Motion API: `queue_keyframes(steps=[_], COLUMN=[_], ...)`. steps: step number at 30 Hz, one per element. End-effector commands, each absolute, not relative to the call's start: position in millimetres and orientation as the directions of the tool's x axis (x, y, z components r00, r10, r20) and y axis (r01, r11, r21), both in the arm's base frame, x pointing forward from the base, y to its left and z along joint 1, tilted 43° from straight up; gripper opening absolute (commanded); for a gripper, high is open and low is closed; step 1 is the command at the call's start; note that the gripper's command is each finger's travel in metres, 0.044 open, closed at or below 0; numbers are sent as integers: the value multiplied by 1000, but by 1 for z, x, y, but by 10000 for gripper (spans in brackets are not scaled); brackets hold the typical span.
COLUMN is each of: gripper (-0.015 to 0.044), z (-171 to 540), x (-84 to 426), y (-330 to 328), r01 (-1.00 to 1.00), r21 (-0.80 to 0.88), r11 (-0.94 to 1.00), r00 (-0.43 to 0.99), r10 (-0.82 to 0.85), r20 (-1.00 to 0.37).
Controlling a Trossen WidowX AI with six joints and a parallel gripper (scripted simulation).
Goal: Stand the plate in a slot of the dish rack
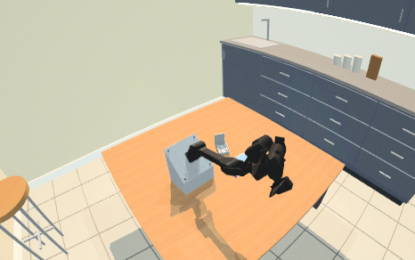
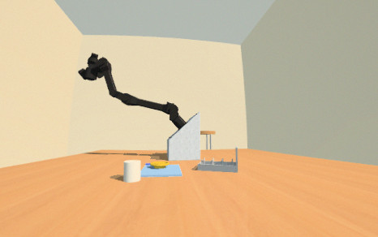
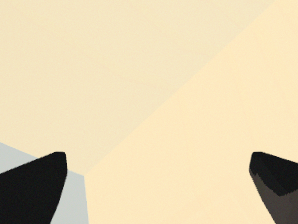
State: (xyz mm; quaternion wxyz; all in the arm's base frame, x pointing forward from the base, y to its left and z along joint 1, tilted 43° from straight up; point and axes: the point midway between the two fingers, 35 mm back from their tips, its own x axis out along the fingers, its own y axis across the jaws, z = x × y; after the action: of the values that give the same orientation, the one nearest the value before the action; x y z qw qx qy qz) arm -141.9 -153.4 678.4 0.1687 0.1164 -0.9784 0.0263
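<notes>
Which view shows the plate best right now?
Exterior. The yellow plate lies flat on the blue mat, between the white cylinder and the dish rack, unobstructed. From the top view the arm covers it; only a bit of mat shows. The wrist view shows just walls and the open pincer.

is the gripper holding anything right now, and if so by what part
Nothing is held. The black parallel-jaw gripper is open and raised high, and the yellow plate lies flat on the light blue mat.
</notes>
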Motion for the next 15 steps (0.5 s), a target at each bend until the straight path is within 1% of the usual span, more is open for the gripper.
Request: queue_keyframes(steps=[1,15], gripper=[400,400], z=[689,722], x=[-142,-125], y=[-129,-12], r01=[-241,-243], r21=[-99,-399], r11=[965,884], r00=[-902,-805], r10=[-185,46], r20=[390,592])
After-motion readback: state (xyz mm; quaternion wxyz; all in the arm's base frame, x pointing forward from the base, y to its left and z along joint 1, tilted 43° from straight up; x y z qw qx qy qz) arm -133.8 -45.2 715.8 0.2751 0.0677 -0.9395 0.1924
